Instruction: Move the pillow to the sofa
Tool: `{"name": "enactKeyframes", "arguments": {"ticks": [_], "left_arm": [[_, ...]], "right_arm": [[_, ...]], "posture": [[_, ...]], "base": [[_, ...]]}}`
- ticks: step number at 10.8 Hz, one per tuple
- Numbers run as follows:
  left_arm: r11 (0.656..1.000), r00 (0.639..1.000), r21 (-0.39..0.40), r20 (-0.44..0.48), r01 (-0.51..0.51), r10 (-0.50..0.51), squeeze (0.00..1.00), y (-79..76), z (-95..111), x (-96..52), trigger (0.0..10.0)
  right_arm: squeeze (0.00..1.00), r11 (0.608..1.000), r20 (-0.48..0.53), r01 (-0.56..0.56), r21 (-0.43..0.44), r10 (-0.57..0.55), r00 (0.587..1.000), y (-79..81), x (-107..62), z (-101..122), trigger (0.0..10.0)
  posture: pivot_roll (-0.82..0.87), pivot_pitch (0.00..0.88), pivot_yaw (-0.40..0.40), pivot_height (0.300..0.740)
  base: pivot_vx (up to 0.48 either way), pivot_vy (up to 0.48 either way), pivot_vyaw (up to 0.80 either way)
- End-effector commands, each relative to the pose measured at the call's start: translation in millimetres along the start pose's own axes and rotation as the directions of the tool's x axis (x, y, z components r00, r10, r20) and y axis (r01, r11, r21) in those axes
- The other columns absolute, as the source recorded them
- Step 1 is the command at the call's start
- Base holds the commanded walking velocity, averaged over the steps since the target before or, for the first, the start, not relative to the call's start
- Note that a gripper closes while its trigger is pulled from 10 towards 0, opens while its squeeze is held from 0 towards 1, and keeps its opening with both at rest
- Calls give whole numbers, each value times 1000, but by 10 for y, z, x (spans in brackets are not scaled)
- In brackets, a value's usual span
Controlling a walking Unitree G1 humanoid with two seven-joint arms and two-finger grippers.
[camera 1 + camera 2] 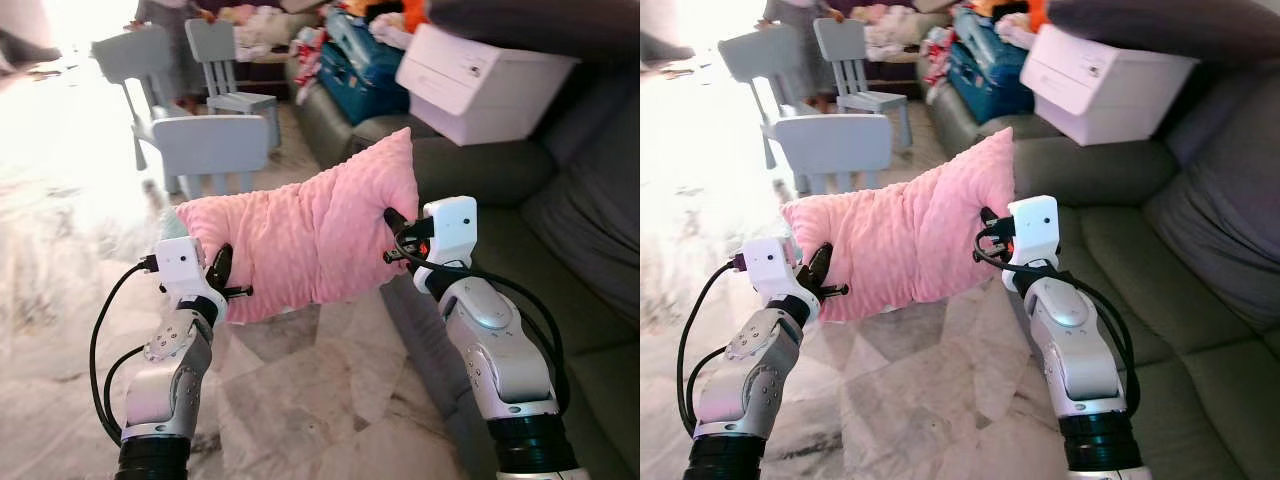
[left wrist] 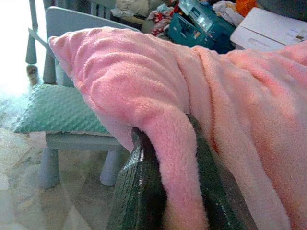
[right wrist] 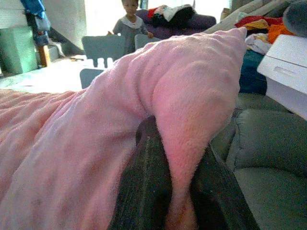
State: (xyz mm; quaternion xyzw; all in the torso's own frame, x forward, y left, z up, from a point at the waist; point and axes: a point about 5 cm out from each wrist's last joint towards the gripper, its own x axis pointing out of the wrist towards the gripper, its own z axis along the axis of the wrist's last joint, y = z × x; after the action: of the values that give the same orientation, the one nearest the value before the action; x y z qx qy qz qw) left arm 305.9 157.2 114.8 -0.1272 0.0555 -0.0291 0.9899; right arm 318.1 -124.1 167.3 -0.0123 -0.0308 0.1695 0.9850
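Observation:
A fluffy pink pillow (image 1: pixel 300 235) hangs in the air between both arms, above the tiled floor and just left of the grey-green sofa (image 1: pixel 520 250). My left gripper (image 1: pixel 222 275) is shut on the pillow's lower left edge; the left wrist view has pink fabric pinched between the black fingers (image 2: pixel 139 191). My right gripper (image 1: pixel 395 235) is shut on the pillow's right edge, and its fingers (image 3: pixel 148 187) clamp a fold of the fabric. The pillow's right corner points up toward the sofa arm.
A white box (image 1: pixel 480 80) and a blue case (image 1: pixel 355 70) sit on the sofa's far end. Small grey-blue chairs (image 1: pixel 200 145) stand behind the pillow, one with a teal cushion (image 2: pixel 57 110). A person (image 3: pixel 128 26) stands at the back of the room.

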Motion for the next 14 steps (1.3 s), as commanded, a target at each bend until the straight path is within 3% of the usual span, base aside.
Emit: {"name": "enactKeyframes", "arguments": {"ticks": [1,5,8,10,14], "left_arm": [[1000,1000,8,-3,11,-11,0,-35,3,5,10000],[1000,1000,-3,11,7,-7,0,-25,11,1,10000],[997,999,-72,43,10,-7,0,9,55,-13,10000],[996,999,-86,42,6,-2,0,21,56,-17,10000],[995,999,-97,46,19,-15,0,15,57,-24,10000]], "right_arm": [[0,1000,21,-13,0,13,1000,16,5,53,10000],[0,1000,18,-13,1,13,1000,12,0,47,10000],[0,1000,18,-13,7,12,1000,3,-4,57,10000],[0,1000,15,-13,5,13,1000,4,-4,59,10000],[0,1000,15,-16,6,15,1000,12,0,57,10000]], "posture": [[-135,0,-39,740],[-138,0,-41,740],[-143,0,-42,740],[-144,0,-43,740],[-143,0,-41,740]], "base": [[0,0,0],[-60,0,0],[0,0,0],[0,0,-781],[312,0,-800]]}}
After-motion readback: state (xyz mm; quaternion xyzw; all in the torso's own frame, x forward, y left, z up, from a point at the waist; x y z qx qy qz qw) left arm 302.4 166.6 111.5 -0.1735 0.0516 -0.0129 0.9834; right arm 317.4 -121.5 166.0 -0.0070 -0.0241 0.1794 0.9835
